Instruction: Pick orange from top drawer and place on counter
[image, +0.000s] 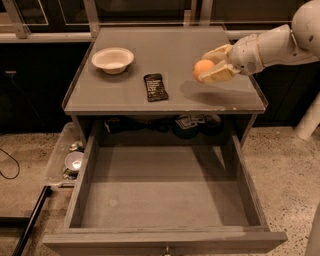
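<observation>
Orange (203, 67) in tool (207, 71) above counter (167, 49)

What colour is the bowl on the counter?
Cream-white bowl, camera view; the gripper holds the orange above the counter.

views: one | from: high, in front of open top drawer (165, 200) | facing: down, over counter (190, 45) | range: near | end effector (208, 67): upper right, above counter, gripping orange (201, 67)
</observation>
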